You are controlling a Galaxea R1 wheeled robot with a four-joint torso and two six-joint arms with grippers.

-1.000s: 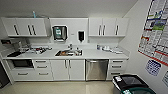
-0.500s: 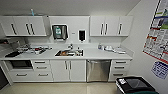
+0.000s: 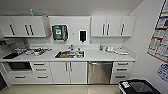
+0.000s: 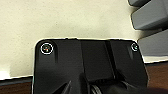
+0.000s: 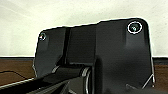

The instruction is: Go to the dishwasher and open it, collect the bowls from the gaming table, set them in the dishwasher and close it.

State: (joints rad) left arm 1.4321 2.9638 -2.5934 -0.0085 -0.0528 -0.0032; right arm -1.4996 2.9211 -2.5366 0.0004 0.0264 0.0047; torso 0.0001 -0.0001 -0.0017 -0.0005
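Kitchenette approach: across the last second the whole head view is shifting and the cabinetry is growing larger, so the robot is closing on the dishwasher (image 3: 100, 72), which is sitting shut under the counter (image 3: 105, 55) right of the sink (image 3: 69, 54). Bare floor (image 3: 65, 88) is lying open ahead; a black bin (image 3: 138, 87) is crowding the right edge. Claw states: cannot tell for either arm.

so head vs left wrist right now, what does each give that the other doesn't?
Head view alone: the kitchenette wall, with the closed stainless dishwasher under the white counter, the sink and upper cabinets. Left wrist view alone: the robot's dark plate over a pale floor beside grey padded shapes. Shared: nothing identifiable, and neither reveals the jaws.
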